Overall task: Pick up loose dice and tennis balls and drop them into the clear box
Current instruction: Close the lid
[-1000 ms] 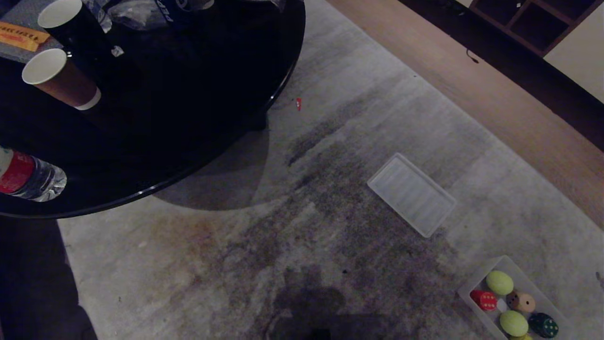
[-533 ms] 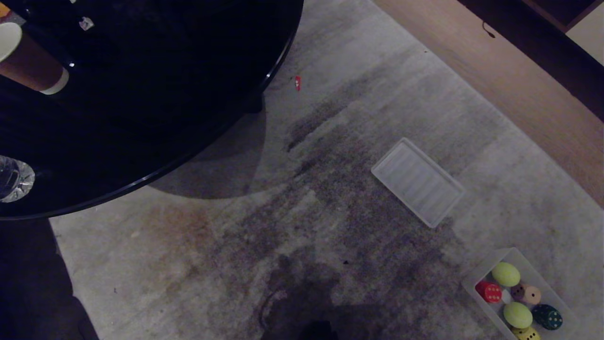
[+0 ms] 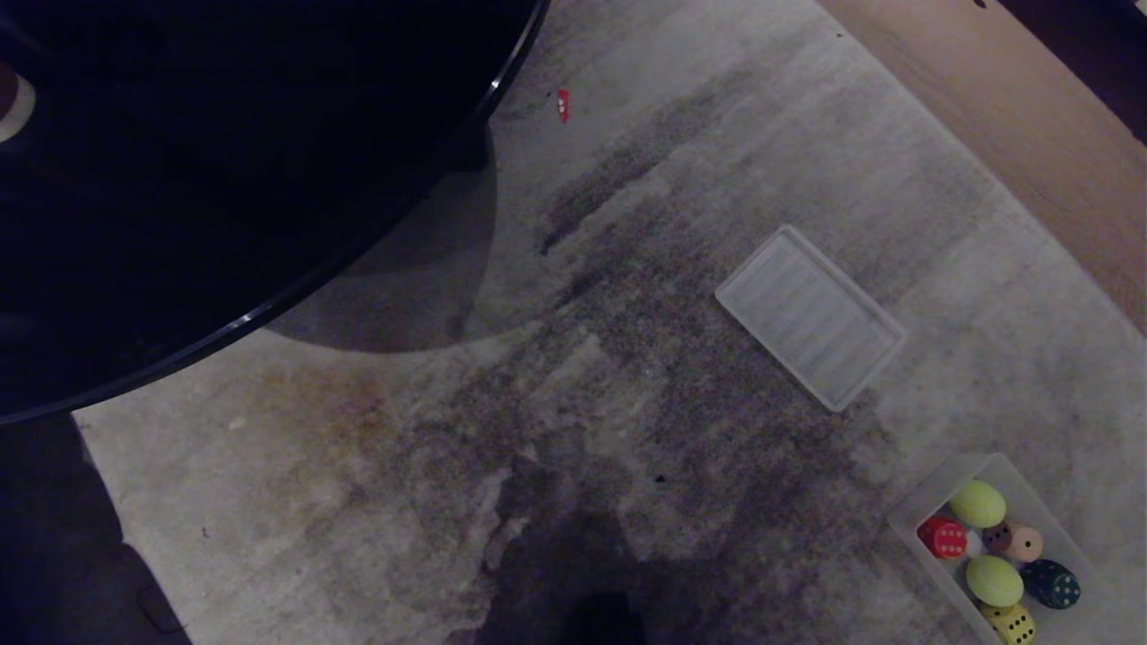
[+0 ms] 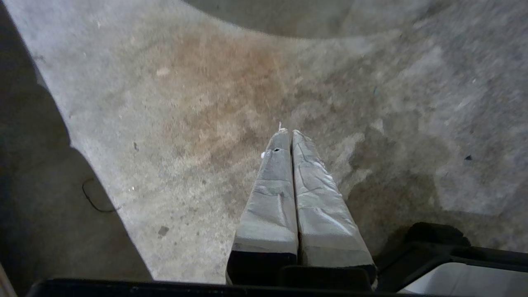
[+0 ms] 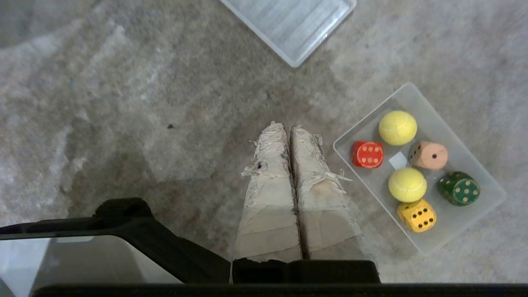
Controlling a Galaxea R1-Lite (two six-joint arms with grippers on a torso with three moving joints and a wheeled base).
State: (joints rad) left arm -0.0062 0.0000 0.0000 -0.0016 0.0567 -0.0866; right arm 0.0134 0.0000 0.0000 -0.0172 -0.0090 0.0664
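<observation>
Since every die and ball in sight already sits inside the clear box (image 3: 912, 521), the main risk I'd flag is a needless reach: an arm going down by the box could clip a low wall, tip it and spill the contents back onto the carpet (image 3: 376, 502), or drag the lid (image 3: 811, 316) lying well apart up-carpet. Head view: box at the lower right corner, partly cut by the frame edge, holding two tennis balls (image 3: 978, 503), a red die (image 3: 943, 537), a tan die (image 3: 1020, 541), a dark green die (image 3: 1052, 583) and a yellow die (image 3: 1013, 623); no arm visible here. A tiny red speck (image 3: 563, 104) lies near the black round table (image 3: 224, 179), too small to tell whether it's task-related; missing a stray piece under that table is the other risk. Left wrist view: left gripper (image 4: 287, 133) with padded fingers pressed together, empty, hanging over stained carpet, nothing of the task nearby. Right wrist view: right gripper (image 5: 286, 126) likewise closed and empty, tips over bare carpet just beside the box. Contents look loosely spread in one layer: balls fuzzy yellow-green, dice rounded-cornered with contrasting pips, walls translucent and low, so items could roll out if the box is bumped.
</observation>
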